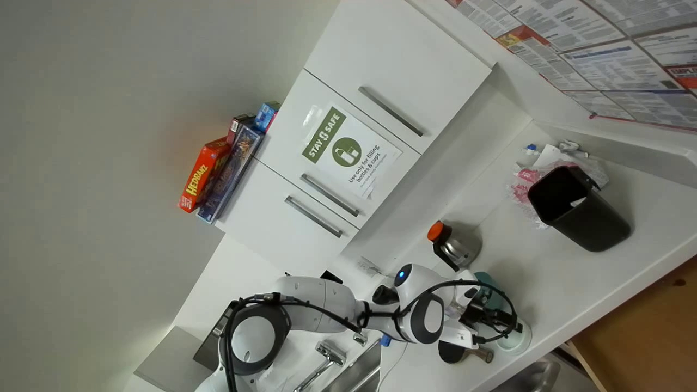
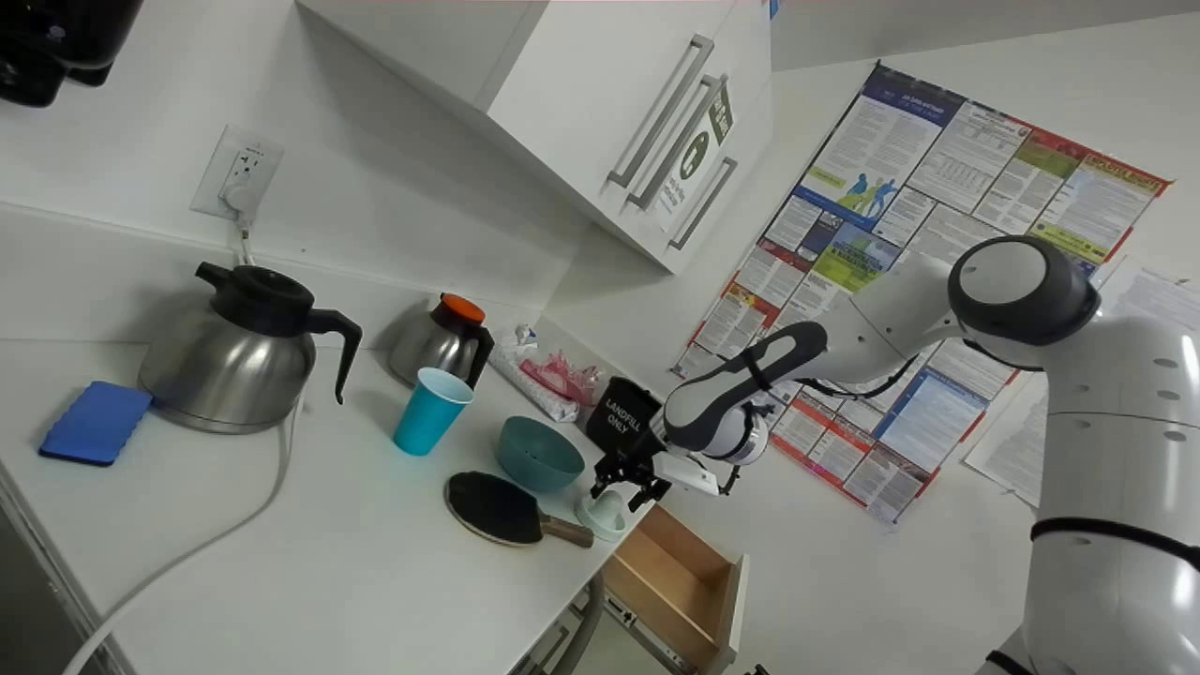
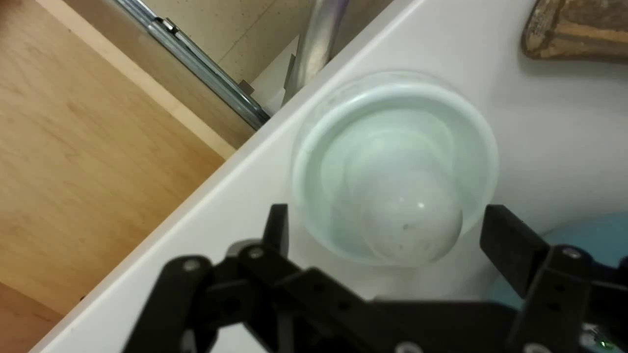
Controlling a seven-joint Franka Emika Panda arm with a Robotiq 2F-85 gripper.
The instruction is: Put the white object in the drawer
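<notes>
The white object (image 3: 412, 215) is a round, pale dish with a smooth rounded knob rising from it. It sits on the white counter near the edge, and it also shows in both exterior views (image 2: 609, 517) (image 1: 520, 342). My gripper (image 3: 386, 208) is open, with one finger on each side of the knob and a gap on both sides. In an exterior view the gripper (image 2: 617, 497) is just above and around the knob. The drawer (image 3: 98, 171) is pulled open below the counter edge, with a bare wooden inside; it also shows in both exterior views (image 2: 680, 572) (image 1: 642, 321).
A teal bowl (image 2: 539, 455) stands close beside the gripper. A black paddle (image 2: 492, 508) with a wooden handle lies near the dish. A blue cup (image 2: 433, 411), steel jugs (image 2: 234, 366) and a black bin (image 2: 622, 414) stand farther along the counter.
</notes>
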